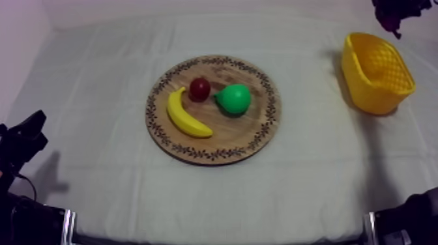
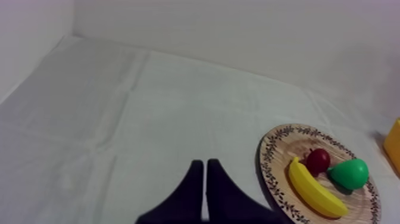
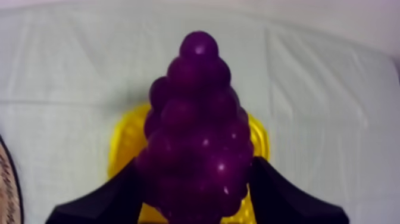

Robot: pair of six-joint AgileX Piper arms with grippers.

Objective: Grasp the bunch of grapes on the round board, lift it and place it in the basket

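While the right claw is closed on the grapes, with one black finger on each side of the bunch, the bunch hangs over the basket and hides most of it; just a little yellow rim shows at either side. From above, that arm is cut off near the far right corner of the worktop. It shows as a dark mass beyond the basket, where claw and grapes cannot be told apart. The basket stands near that corner. The board lies at the worktop's middle, carrying the banana, small red fruit and pear close together. The left claw rests by the near left corner, its fingers pressed together in a narrow wedge, holding nothing.
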